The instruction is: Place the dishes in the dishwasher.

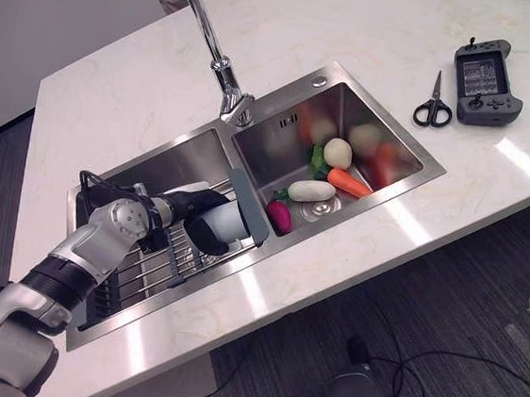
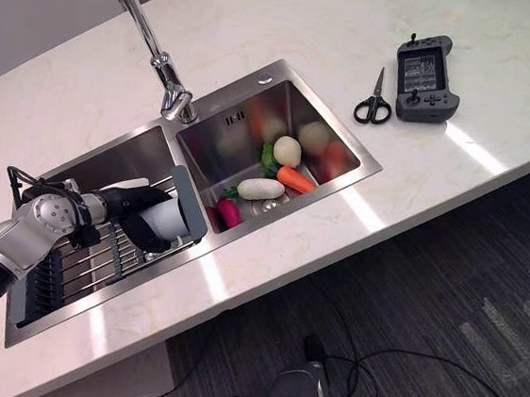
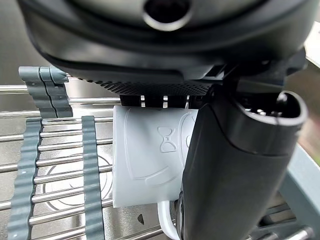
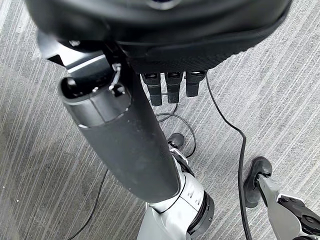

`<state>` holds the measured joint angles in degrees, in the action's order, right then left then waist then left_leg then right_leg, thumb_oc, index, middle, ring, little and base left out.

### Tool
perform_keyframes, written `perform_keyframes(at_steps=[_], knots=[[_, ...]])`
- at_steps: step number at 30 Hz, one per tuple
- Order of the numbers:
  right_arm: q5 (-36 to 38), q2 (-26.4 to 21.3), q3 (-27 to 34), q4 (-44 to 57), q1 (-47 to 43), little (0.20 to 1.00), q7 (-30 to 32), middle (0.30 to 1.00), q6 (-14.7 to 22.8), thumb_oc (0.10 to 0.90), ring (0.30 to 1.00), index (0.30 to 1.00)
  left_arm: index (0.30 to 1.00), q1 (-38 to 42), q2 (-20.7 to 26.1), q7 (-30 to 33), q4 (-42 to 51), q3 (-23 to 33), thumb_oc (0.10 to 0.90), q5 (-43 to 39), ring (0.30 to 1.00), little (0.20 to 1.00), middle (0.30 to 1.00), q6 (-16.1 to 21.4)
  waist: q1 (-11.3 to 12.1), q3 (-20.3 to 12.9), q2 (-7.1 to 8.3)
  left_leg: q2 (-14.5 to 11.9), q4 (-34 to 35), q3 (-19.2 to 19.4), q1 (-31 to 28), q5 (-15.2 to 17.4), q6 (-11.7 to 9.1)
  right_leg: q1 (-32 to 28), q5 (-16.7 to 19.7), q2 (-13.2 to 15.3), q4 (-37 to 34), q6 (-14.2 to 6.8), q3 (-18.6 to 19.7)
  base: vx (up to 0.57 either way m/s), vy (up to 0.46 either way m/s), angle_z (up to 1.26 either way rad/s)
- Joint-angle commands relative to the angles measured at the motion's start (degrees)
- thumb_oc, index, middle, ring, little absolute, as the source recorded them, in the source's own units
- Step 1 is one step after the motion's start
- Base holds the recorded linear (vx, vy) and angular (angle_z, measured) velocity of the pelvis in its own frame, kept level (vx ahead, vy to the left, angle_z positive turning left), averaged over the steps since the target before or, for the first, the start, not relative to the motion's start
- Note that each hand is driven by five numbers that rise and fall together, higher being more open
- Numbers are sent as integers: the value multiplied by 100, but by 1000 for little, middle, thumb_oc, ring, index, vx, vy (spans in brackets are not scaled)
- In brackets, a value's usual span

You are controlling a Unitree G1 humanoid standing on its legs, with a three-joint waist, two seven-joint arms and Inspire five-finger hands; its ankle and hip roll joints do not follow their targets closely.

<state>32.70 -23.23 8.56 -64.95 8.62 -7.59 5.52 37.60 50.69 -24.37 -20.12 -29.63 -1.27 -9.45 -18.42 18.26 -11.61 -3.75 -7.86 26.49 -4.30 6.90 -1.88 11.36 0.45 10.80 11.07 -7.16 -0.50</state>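
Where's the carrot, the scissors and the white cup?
carrot [image 1: 349,182], left eye view, middle of its orange body.
scissors [image 1: 433,110], left eye view, the black handles.
white cup [image 3: 150,160], left wrist view, its side wall.

No text, number or brand can be read anywhere; the white cup [image 3: 150,160] bears only an embossed bow-tie figure, and the handheld console's [image 1: 487,82] screen is too small to tell.

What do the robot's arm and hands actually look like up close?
The left arm is built of rounded silver-grey metal segments with a black band at the forearm. It ends in a dark left hand with a thick, smooth black thumb and a textured black palm. The right hand is the same dark make, with short black fingers.
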Motion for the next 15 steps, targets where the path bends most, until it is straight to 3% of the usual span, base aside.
perform_keyframes(at_steps=[1,15], knots=[[32,-93,-284,370,452,900,-10,900,131,800,900,900,300,110,461,324,3,332,400,384,300,300,300,207,-1,-440,150,-507,-933,-845,726,636,-141,-211,-950,259,612,-462,-270,0,0,0],[-181,78,-329,-108,192,900,60,900,-13,800,900,900,300,273,1062,1438,-171,956,400,712,300,300,300,291,393,-807,260,-544,-933,-1164,645,671,-118,-642,-1184,55,612,-247,-562,-46,-4,13]])
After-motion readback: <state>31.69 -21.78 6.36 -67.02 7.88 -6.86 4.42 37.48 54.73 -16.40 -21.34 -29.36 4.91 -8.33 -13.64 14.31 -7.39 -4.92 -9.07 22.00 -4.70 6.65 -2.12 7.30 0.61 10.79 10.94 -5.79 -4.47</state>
